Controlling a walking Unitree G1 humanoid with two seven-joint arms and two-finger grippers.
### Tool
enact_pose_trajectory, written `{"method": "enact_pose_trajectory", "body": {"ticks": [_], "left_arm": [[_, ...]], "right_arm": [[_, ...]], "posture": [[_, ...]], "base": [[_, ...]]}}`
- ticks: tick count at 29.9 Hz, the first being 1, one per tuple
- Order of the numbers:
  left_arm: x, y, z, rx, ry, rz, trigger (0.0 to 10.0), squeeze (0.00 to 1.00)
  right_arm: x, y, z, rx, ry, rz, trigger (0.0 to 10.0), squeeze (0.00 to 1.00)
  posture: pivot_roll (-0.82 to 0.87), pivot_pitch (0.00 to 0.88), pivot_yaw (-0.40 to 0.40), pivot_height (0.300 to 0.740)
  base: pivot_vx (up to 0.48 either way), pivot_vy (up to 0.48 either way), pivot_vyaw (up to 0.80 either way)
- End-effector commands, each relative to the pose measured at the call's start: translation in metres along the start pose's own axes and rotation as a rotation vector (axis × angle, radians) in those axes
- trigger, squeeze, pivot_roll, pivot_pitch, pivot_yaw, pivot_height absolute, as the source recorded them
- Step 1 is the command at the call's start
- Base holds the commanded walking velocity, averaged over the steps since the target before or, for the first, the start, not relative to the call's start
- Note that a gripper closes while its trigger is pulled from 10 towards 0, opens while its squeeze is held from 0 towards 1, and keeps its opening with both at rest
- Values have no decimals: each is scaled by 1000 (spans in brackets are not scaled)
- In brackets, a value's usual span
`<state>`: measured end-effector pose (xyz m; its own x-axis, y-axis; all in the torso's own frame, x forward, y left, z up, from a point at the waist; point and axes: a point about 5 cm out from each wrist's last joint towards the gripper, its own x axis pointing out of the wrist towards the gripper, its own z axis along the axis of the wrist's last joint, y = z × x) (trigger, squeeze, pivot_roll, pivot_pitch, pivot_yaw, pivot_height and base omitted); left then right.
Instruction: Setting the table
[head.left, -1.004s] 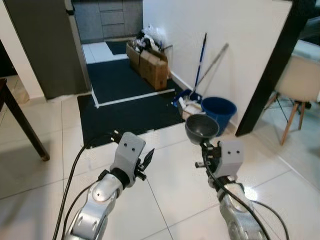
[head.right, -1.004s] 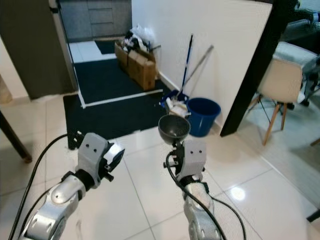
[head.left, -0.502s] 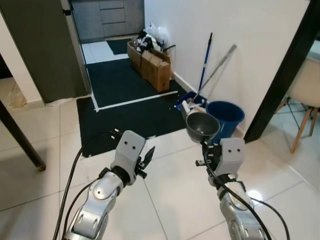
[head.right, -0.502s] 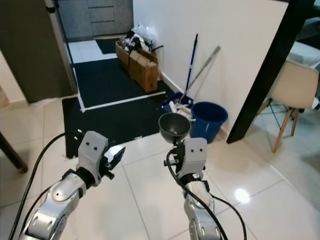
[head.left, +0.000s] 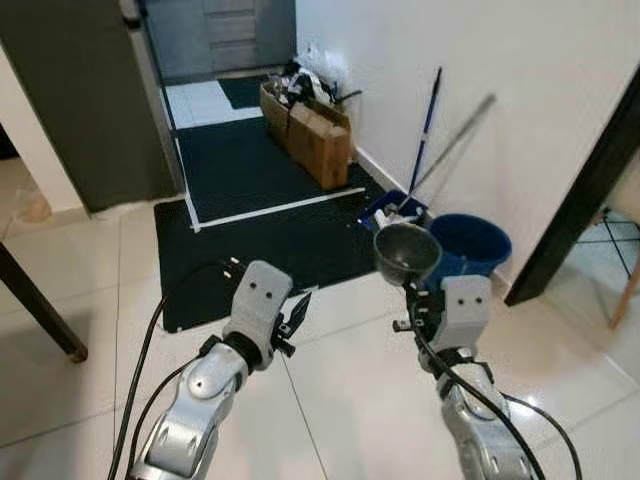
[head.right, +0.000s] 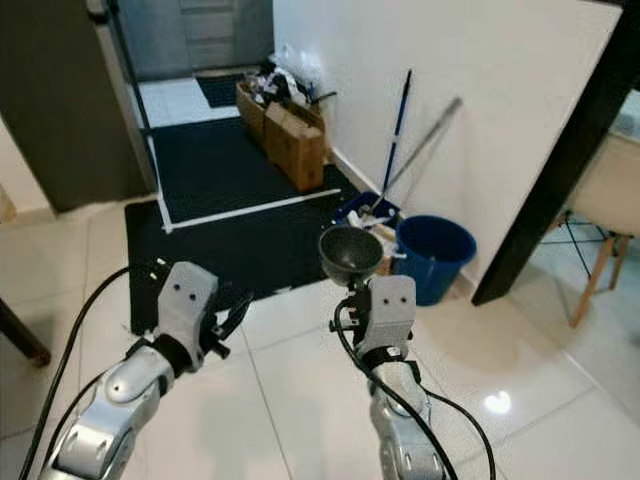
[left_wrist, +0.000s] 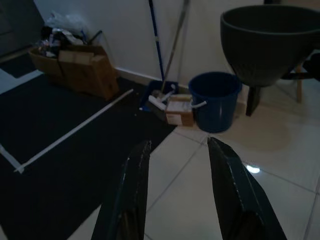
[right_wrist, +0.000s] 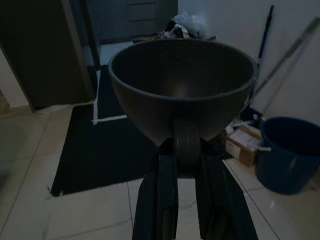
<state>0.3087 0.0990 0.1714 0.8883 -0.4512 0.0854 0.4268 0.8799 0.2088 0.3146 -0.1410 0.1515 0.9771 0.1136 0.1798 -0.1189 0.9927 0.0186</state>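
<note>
At the centre of the frame the right pincer (head.left: 413, 312) is clamped on the foot of a dark bowl (head.left: 406, 252), holding it upright above the tiled floor (head.left: 330, 400). It looks rigid, light and smooth, probably slippery; a grip low on its base seems soundest. The left pincer (head.left: 292, 322), lower left, is parted and holds nothing.

1. My head camera swings toward my left: the blue bucket (head.left: 470, 245) now sits further right in both eye views.
2. The cardboard boxes (head.left: 315, 135) and dark mat (head.left: 260, 225) slide across the view.
3. The pale chair (head.right: 610, 190) slips to the picture's edge.
</note>
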Motion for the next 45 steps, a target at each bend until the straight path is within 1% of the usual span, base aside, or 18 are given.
{"method": "enact_pose_trajectory", "body": {"ticks": [1,45], "left_arm": [[-3,3,-7,-4,27,10,10000,0],[-3,3,-7,-4,27,12,10000,0]], "right_arm": [[-2,3,-2,11,5,5,10000,0],[0,2,-2,-3,2,-11,10000,0]], "posture": [[63,78,92,740],[64,76,92,740]], "base": [[480,0,0],[480,0,0]]}}
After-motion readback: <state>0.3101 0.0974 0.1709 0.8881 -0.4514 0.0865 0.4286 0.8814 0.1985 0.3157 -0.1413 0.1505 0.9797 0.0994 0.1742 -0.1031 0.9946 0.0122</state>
